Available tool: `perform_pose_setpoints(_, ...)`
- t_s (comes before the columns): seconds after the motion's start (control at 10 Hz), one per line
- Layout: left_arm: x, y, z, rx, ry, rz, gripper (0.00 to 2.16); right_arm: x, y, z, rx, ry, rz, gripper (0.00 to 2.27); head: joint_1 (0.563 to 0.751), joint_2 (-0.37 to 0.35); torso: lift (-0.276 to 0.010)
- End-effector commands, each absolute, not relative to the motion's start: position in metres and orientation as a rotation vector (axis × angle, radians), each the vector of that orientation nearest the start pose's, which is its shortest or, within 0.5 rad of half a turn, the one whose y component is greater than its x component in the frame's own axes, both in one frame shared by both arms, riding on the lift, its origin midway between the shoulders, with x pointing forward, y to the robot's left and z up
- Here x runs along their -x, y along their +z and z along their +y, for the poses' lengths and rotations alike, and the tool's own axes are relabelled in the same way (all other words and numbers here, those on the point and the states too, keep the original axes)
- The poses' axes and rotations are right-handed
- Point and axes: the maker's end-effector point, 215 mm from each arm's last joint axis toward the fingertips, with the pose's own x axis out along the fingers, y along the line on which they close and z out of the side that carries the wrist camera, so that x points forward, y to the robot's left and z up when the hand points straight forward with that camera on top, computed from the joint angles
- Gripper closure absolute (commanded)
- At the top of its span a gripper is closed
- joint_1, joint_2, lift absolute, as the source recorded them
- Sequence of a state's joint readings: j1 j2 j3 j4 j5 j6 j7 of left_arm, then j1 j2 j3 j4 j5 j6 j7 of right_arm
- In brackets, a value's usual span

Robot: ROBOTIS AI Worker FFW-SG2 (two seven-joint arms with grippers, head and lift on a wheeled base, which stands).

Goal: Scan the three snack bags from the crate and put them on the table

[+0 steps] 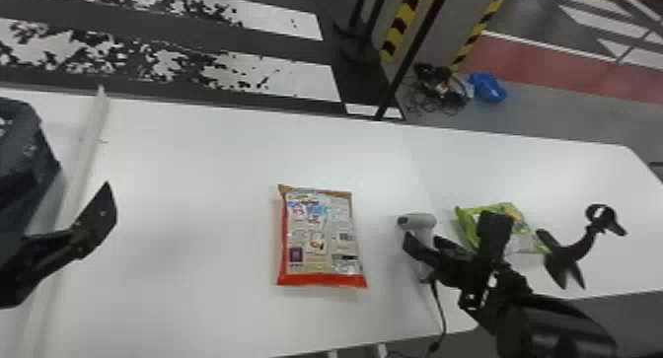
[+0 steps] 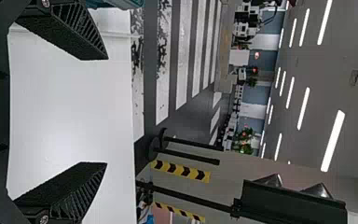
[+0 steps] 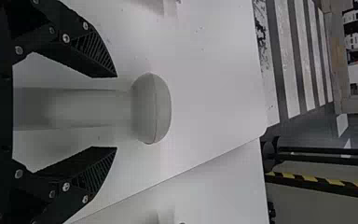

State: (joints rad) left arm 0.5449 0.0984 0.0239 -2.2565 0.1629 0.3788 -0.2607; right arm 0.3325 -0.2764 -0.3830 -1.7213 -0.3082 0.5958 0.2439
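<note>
On the table (image 1: 187, 194) lies a red-edged snack bag (image 1: 318, 238)

Blue bundle (image 1: 487, 88) (beside tangled cables (image 1: 446, 86))

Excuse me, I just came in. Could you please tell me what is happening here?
The robot's right gripper has its open fingers on either side of a scanner, not yet gripping it. The left gripper is open and empty, over the left part of the table. A red-edged snack bag lies on the table; a green bag lies farther right.
</note>
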Motion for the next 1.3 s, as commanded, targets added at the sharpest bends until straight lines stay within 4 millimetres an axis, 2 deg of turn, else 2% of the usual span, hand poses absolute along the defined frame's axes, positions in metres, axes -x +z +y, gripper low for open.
perform_pose_setpoints(0.0, -0.421, -0.349, 0.176, 0.088, -0.319, 0.235, 0.06, -0.414, -0.479, -0.435, -0.121, -0.045, 0.574, 0.06, 0.695, -0.350, -0.094)
perform_pose_setpoints(0.1, -0.420, -0.350, 0.176, 0.087, -0.319, 0.239, 0.06, -0.413, -0.458, -0.414, -0.136, 0.025, 0.562, 0.06, 0.695, -0.350, -0.094)
perform_pose_setpoints(0.2, -0.420, -0.351, 0.176, 0.085, -0.319, 0.240, 0.06, -0.406, -0.455, -0.389, -0.188, 0.122, 0.618, 0.07, 0.695, -0.336, -0.094)
perform_pose_setpoints(0.3, -0.419, -0.350, 0.176, 0.086, -0.321, 0.240, 0.06, -0.393, -0.460, -0.355, -0.297, 0.254, 0.735, 0.08, 0.695, -0.297, -0.094)
perform_pose_setpoints(0.4, -0.419, -0.350, 0.175, 0.086, -0.324, 0.240, 0.06, -0.384, -0.462, -0.336, -0.359, 0.322, 0.809, 0.09, 0.695, -0.254, -0.094)
perform_pose_setpoints(0.6, -0.418, -0.351, 0.173, 0.090, -0.336, 0.242, 0.06, -0.377, -0.482, -0.323, -0.334, 0.380, 0.912, 0.11, 0.695, -0.221, -0.094)
perform_pose_setpoints(0.7, -0.419, -0.350, 0.174, 0.085, -0.337, 0.238, 0.06, -0.375, -0.492, -0.317, -0.385, 0.406, 0.955, 0.13, 0.695, -0.217, -0.094)
perform_pose_setpoints(1.0, -0.420, -0.350, 0.172, 0.077, -0.351, 0.241, 0.06, -0.380, -0.524, -0.300, -0.418, 0.453, 1.031, 0.13, 0.695, -0.190, -0.094)
perform_pose_setpoints(1.2, -0.420, -0.351, 0.173, 0.075, -0.349, 0.244, 0.06, -0.380, -0.531, -0.289, -0.412, 0.482, 1.052, 0.13, 0.695, -0.180, -0.094)
